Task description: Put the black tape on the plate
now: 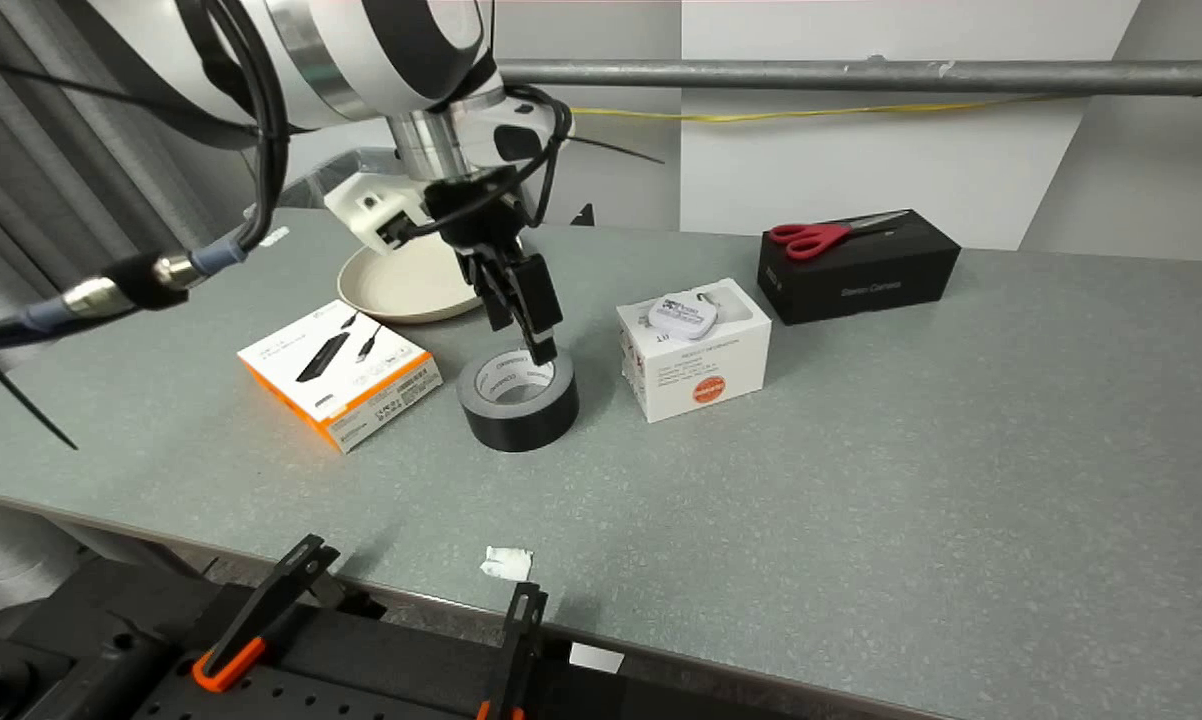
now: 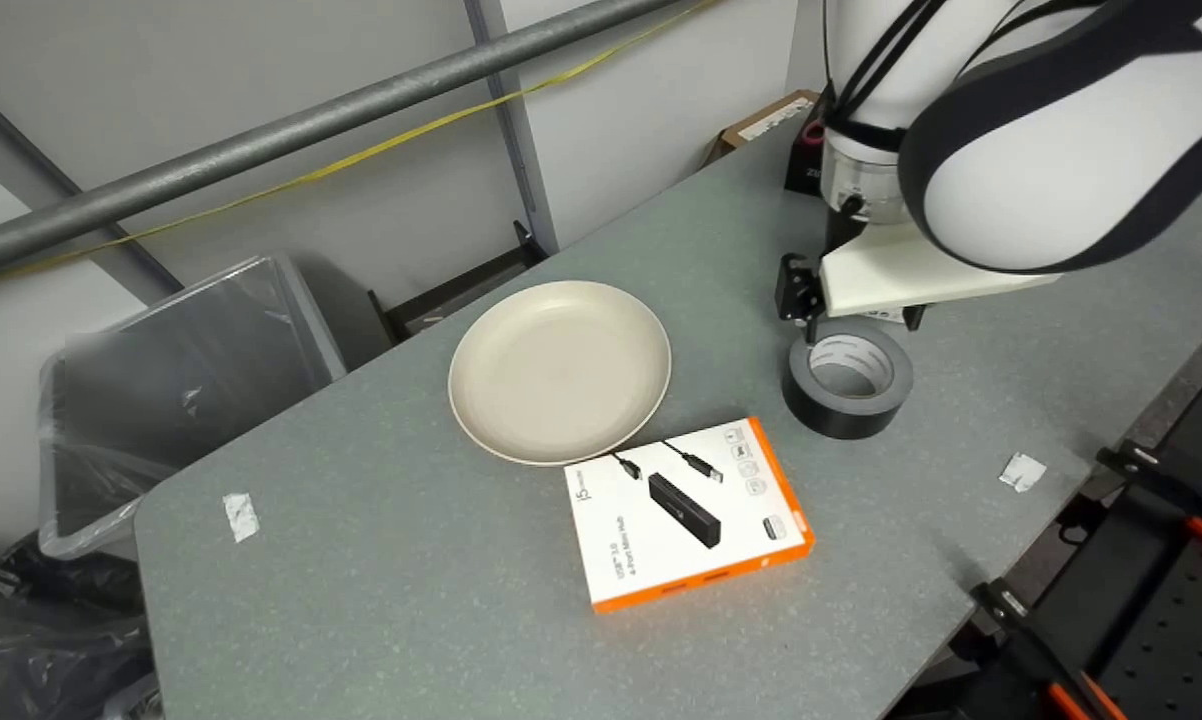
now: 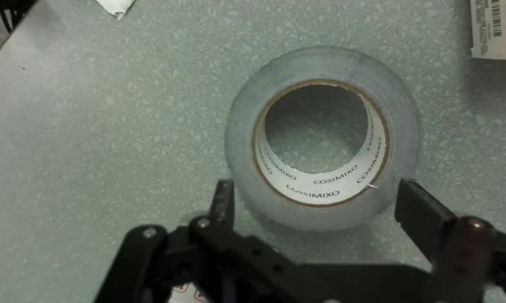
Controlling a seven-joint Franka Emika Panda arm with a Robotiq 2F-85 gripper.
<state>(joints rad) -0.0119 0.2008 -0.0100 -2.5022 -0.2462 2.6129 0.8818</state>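
The black tape (image 1: 519,425) lies flat on the grey table in both exterior views (image 2: 846,415). In the wrist view the black tape (image 3: 320,216) is in the middle, its hollow centre and white printed core showing. My gripper (image 1: 523,342) is open and empty at the tape's back edge. In the wrist view its fingers (image 3: 315,185) stand wide apart, one on each side of the tape's lower part; I cannot tell if they touch it. The cream plate (image 2: 561,370) is bare; in an exterior view my gripper partly covers the plate (image 1: 406,280). It is out of the wrist view.
A white-and-orange box (image 2: 691,515) lies between plate and tape, against the plate's edge. A white box (image 1: 696,360) with a round white item on top stands beside the tape. A black box (image 1: 861,270) bears red scissors. A grey bin (image 2: 191,400) stands off the table's edge.
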